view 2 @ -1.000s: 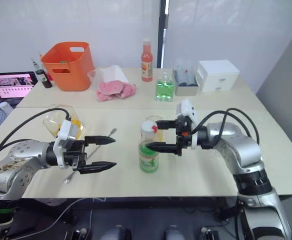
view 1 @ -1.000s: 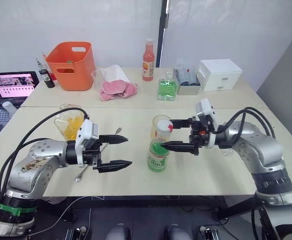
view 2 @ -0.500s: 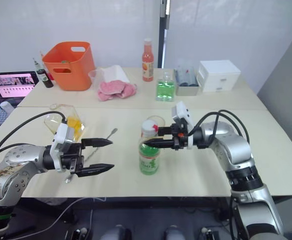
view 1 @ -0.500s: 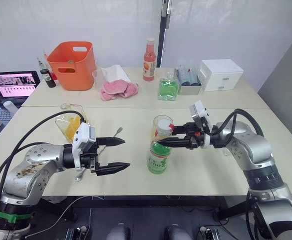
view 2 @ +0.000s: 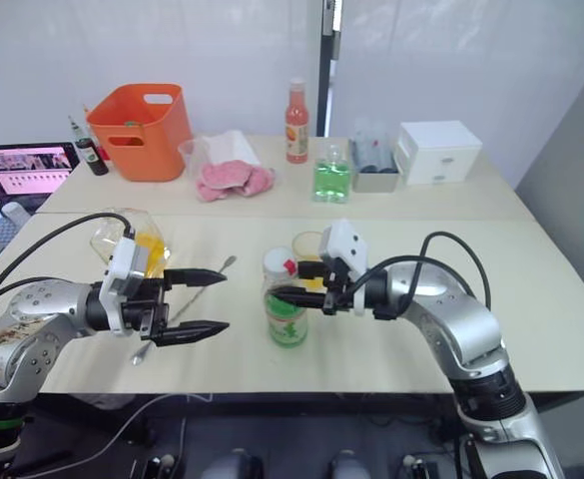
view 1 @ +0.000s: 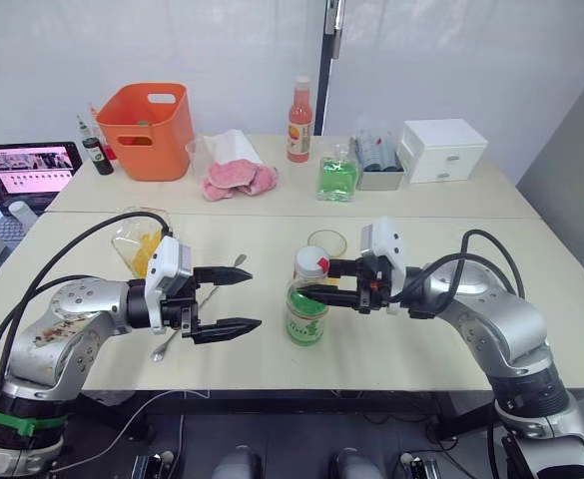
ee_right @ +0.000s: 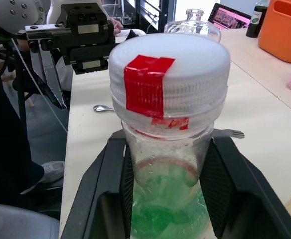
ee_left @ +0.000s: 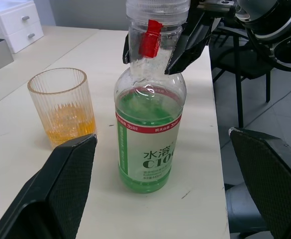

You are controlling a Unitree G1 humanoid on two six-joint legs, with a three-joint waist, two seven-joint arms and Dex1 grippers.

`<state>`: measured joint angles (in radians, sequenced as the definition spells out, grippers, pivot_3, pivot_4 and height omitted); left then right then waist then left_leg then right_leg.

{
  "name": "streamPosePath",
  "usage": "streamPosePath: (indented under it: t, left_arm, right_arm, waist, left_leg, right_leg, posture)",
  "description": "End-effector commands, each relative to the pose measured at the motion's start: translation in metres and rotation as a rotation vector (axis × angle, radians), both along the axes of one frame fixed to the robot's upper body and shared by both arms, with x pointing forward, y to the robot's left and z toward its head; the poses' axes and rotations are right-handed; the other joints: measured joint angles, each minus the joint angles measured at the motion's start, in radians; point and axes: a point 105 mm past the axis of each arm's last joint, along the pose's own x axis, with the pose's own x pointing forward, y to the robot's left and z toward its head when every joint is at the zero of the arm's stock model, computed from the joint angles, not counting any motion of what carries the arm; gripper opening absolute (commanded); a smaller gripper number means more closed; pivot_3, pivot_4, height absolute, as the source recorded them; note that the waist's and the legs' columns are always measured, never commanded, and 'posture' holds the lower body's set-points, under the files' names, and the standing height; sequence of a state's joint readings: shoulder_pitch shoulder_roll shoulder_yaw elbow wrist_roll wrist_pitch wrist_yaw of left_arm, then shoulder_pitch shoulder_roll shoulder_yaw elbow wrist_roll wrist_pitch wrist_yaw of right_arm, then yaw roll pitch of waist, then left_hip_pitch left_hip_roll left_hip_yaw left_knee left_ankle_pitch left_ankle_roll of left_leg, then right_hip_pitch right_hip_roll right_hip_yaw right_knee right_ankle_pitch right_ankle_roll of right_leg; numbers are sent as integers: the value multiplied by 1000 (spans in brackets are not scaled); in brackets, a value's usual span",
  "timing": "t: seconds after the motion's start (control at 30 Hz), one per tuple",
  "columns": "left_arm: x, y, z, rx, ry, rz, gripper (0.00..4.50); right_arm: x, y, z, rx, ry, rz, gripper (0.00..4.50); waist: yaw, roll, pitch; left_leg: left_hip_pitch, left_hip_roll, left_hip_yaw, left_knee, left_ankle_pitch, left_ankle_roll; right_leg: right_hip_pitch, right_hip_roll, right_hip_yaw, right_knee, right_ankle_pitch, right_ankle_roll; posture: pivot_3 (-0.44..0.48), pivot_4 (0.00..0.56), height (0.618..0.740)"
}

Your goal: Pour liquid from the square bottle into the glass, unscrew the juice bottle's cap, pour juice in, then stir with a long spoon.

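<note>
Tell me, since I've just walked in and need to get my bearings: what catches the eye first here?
The juice bottle stands mid-table, its neck just under the white cap flanked by the fingers of the right gripper. Close behind it is the glass with orange-yellow liquid in its bottom. Across from them the left gripper hovers open above the table, with nothing between its fingers.

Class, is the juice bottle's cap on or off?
On: the white cap still sits on the upright juice bottle, red tape across its edge.

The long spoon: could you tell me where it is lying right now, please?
The long spoon lies flat on the table, beside the left gripper and near the square bottle.
</note>
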<state>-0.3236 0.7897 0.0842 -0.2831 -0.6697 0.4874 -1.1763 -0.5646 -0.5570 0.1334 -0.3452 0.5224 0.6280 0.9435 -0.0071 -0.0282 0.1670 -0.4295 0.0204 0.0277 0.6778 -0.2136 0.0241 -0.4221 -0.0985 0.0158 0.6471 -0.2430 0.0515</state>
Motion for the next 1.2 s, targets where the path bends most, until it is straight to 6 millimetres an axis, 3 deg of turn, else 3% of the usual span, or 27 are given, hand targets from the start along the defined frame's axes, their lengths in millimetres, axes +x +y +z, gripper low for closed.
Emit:
streamPosePath:
  t: [0.03, 0.3, 0.37, 0.57, 0.8, 1.0, 1.2]
  left_arm:
    - [1, -3, 8, -3, -24, -24, 4500]
    - [2, -6, 9, -4, -22, -33, 4500]
    - [2, -7, 9, -6, -22, -34, 4500]
    - [0, -8, 11, -12, -20, -34, 4500]
    - [2, -15, 21, -27, -13, -46, 4500]
    - [14, -38, 37, -43, -23, -82, 4500]
    - [24, -56, 40, -34, -23, -119, 4500]
  right_arm:
    - [4, -1, -4, -25, -10, -10, 1327]
    - [4, -3, -11, -27, 32, 23, 1322]
    - [6, -4, -6, 0, 33, 21, 2339]
    - [3, -9, 13, 42, 14, 33, 4355]
    - [-2, -22, 34, 75, 2, 2, 4437]
    - [-15, -33, 48, 110, 11, -12, 4437]
    - [-19, -34, 52, 135, 20, -30, 4437]
  waist:
    - [-2, 0, 0]
    - [-4, 0, 0]
    - [-4, 0, 0]
    - [-3, 0, 0]
    - [3, -1, 0]
    - [11, -1, 0]
    - [9, -1, 0]
  left_leg:
    - [0, 0, 0, 0, 0, 0]
    - [2, 0, 0, 0, 0, 0]
    - [2, 0, 0, 0, 0, 0]
    - [1, 0, 0, 0, 0, 0]
    - [0, 0, -1, 0, 0, 0]
    - [0, -1, 0, 0, 0, 0]
    - [0, 0, 0, 0, 0, 0]
  right_leg:
    - [0, 0, 0, 0, 0, 0]
    - [2, 0, 0, 0, 0, 0]
    - [2, 0, 0, 0, 0, 0]
    - [1, 0, 0, 0, 0, 0]
    - [0, 0, 0, 0, 0, 0]
    - [1, 0, 0, 0, 0, 0]
    - [1, 0, 0, 0, 0, 0]
  posture:
    - [0, 150, 715]
    - [0, 150, 715]
    - [0, 150, 715]
    - [0, 150, 715]
    - [0, 150, 715]
    - [0, 150, 715]
    - [0, 150, 715]
